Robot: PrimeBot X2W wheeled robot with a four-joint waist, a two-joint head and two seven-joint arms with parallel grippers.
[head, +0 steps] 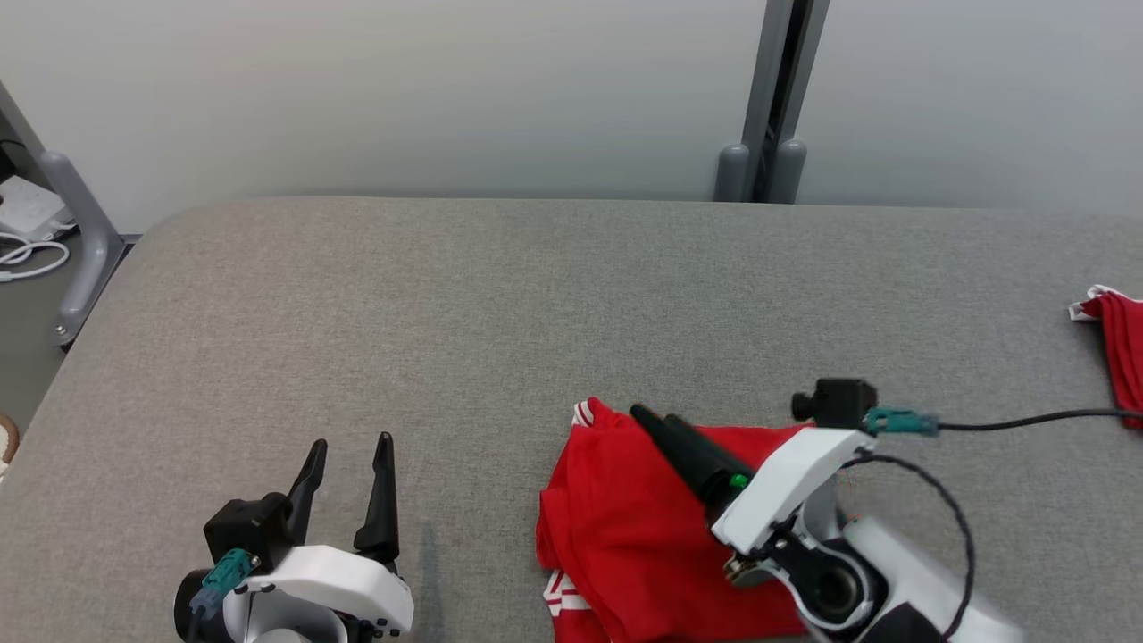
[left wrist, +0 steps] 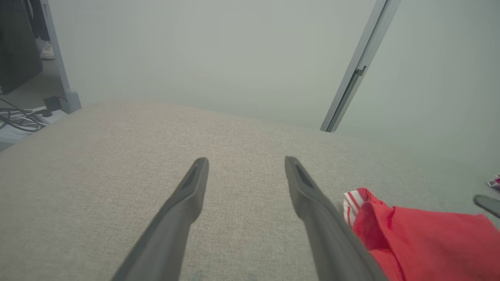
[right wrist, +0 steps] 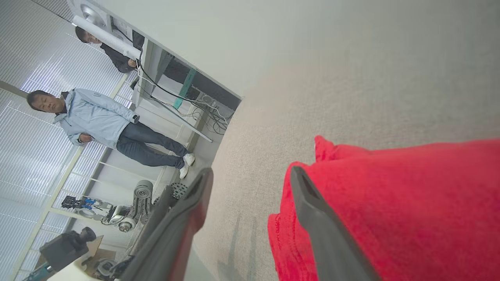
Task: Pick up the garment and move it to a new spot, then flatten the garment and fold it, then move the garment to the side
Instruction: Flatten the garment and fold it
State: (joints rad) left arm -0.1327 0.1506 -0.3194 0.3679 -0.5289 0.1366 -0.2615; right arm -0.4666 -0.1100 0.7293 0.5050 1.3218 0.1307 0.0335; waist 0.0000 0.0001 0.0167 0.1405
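the red garment (head: 625,527) lies folded into a flat packet on the grey worktop (head: 446,295), toward 5 o'clock in the head view, with a white-striped cuff (head: 585,413) poking out at its 11 o'clock corner. it sits in a compact, roughly rectangular shape, so i judge the flattening and folding are already done.

the right gripper (head: 650,418) hangs over the garment, its fingers slanting toward 10 o'clock. in the right wrist view the fingers stand apart with nothing between them. one is above the red cloth and the other above bare worktop, so they straddle the garment's edge. the gripper is moving fast well above the cloth, passing over it rather than pinching the edge or the cuffed corner.

the left gripper (head: 350,444) sits at 7 o'clock, well apart from the garment. its fingers are spread, hold nothing and point to 12 o'clock. it seems parked out of the way, ready to take the near left side.

a second red cloth (head: 1121,348) lies at 3 o'clock, well apart. a person (right wrist: 97,125) stands beyond the worktop in the right wrist view.
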